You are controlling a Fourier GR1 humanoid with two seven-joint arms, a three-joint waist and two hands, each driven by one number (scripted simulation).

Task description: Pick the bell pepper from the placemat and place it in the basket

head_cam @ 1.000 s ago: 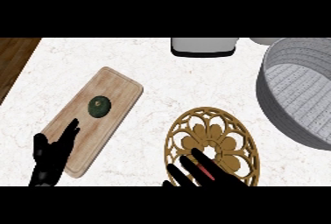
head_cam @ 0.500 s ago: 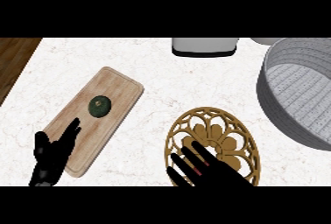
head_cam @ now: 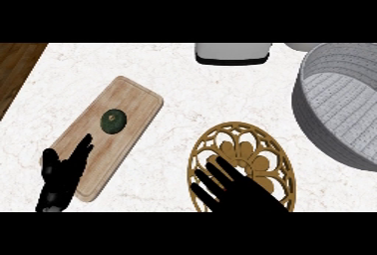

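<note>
The right hand [head_cam: 237, 193] is spread open over the openwork placemat [head_cam: 243, 142]; the bell pepper is hidden, probably beneath it. Closed blind, the pepper could be knocked aside, not gripped.

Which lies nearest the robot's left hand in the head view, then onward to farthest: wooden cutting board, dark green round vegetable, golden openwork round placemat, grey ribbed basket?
From the left hand:
1. wooden cutting board, its near end under the hand.
2. dark green round vegetable, on the board, ahead.
3. golden openwork round placemat, to the right.
4. grey ribbed basket, far right.
</note>
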